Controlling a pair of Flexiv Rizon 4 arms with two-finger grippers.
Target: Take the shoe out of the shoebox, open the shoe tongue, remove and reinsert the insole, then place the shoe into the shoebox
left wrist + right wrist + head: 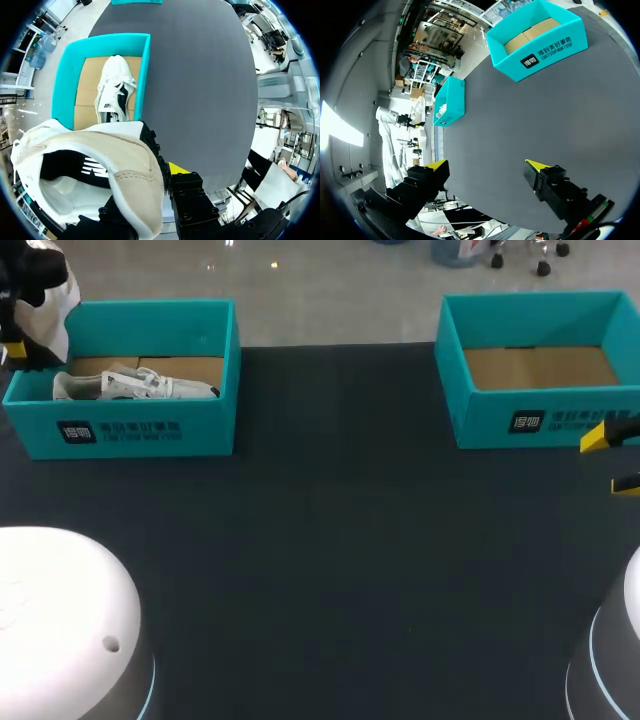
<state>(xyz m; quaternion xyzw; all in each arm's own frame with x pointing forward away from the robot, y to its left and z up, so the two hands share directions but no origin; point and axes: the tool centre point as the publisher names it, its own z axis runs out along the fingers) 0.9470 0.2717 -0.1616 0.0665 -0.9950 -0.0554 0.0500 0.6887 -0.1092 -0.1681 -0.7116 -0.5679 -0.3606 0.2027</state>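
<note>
As the left gripper (152,172) was closed on a white shoe (100,165) and held it in the air above the left shoebox (130,430), at the upper left of the head frame, I judged that the first step, taking the shoe out, was nearly finished. In the left wrist view one yellow fingertip (177,168) showed just beside the beige side of the shoe. The other was hidden behind the shoe, so the grip seemed to be on the shoe's wall near its opening. Ahead of this gripper a second shoe (114,90) lay inside the same box on the brown cardboard floor, well apart from the held one. The held shoe was not yet set down on the dark table (330,540). I could not tell surely how its tongue stood, or whether the insole was inside. The right gripper (487,170) stood wide open with nothing between its fingers, at the right edge of the head frame, just in front of the right shoebox (540,420), which showed only its cardboard floor. By my judgement almost all the work was left: opening the tongue, taking the insole out and putting it back, and then placing the shoe into the shoebox
</note>
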